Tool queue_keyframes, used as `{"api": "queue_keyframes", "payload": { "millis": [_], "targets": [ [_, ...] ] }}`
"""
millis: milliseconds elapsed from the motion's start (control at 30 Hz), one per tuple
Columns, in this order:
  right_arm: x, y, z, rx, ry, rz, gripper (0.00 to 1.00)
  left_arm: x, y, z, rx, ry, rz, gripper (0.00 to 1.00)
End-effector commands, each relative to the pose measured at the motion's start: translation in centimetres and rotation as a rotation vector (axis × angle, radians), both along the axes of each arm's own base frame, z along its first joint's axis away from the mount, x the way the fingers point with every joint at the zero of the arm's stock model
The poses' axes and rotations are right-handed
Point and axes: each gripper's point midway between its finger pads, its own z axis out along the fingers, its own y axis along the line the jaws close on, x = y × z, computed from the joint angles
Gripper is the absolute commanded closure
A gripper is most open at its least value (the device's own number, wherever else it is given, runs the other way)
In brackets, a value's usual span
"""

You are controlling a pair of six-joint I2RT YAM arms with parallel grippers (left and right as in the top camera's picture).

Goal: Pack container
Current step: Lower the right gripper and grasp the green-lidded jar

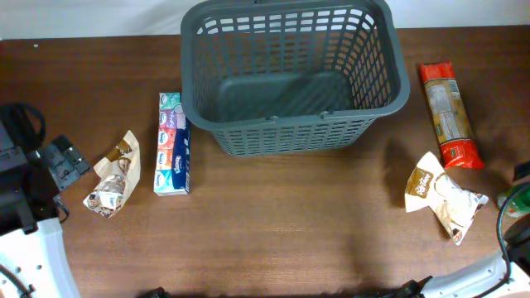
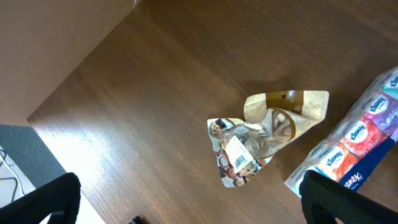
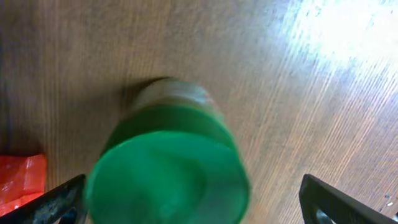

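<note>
Step in hand: the very start of packing, by my read. The container (image 1: 290, 136) sits top ctr of the overhead frame on the brown surface (image 1: 273, 223), upright, and its base shows bare. Nothing is in it yet.

Items lie loose around it. A tissue pack (image 1: 172, 145) is just beside its lower-left corner, and a crumpled snack bag (image 1: 113, 175) lies further left. A red packet (image 1: 448, 116) is at the right, apart from the basket wall, w/ a second snack bag (image 1: 441, 194) below it. A green-lidded bottle (image 1: 517, 201) is cut off at the right edge.

L pincer (image 2: 193, 205): jaws wide, nothing between them. It hangs above the crumpled snack bag, which shows ctr-right in the left wrist view w/ the tissue pack at that frame's right edge.

R pincer (image 3: 196, 205): also wide and empty. The green lid (image 3: 168, 174) fills the lower ctr of its view, blurred, so prob. close under the cam. Can't tell if either fingertip touches it.

Next move, as I judge it: pick one side and drop straight down to straddle the item, then close. The bag is soft and lumpy, so grip its bulk, not a loose flap. The bottle needs the jaws centred on its body, else it may tip. Then lift clear of the thick rim and carry over the basket.
</note>
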Motion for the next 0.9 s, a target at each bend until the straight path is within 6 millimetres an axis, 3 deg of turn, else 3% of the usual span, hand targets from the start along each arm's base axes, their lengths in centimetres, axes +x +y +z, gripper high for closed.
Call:
{"api": "queue_keyframes", "payload": {
  "millis": [0, 567, 867],
  "targets": [
    [-0.8, 0.0, -1.7, 0.058, 0.002, -0.02, 0.01, -0.1, 0.0, 0.9, 0.006, -0.031, 0.0, 0.01],
    [0.2, 0.1, -3.0, 0.086, -0.029, 0.01, 0.01, -0.1, 0.0, 0.9, 0.006, -0.031, 0.0, 0.01],
    [-0.1, 0.5, -5.1, 0.133, 0.008, 0.007, 0.02, -0.1, 0.0, 0.9, 0.006, -0.031, 0.0, 0.01]
  ]
}}
